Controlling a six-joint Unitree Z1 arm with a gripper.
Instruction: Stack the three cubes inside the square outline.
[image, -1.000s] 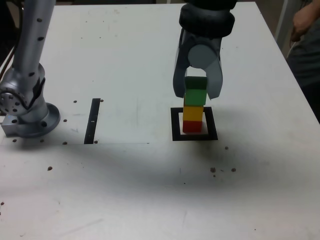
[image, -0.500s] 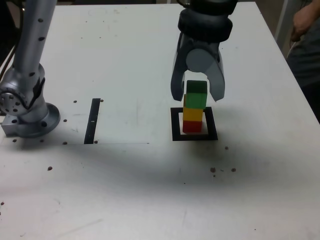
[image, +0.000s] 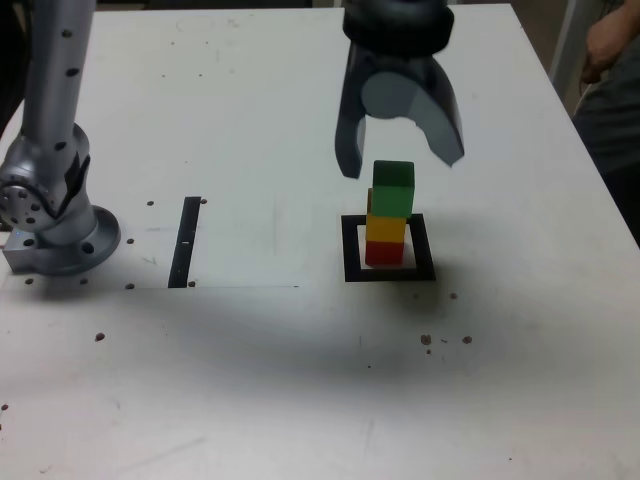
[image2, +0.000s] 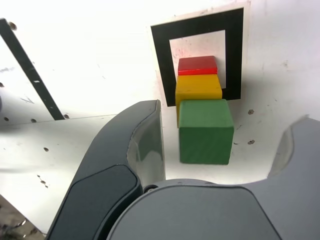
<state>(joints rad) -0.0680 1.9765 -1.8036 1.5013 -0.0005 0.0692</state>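
Green block (image: 393, 188) is seen atop yellow (image: 386, 228) and red (image: 385, 252) inside the square outline (image: 350, 250); above it, the end effector (image: 399, 162) is spread, empty. Light, rigid, easily toppled; flat sides are best gripped.

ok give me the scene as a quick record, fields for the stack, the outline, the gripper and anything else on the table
stack order: red cube at the bottom, yellow cube in the middle, green cube on top
stack place: inside the square outline, standing upright
gripper: open, jaws spread either side above the green cube, not touching it
held: nothing
table: white, speckled with small dark spots
other: thin black strip toward the exterior view's left, arm base beyond it
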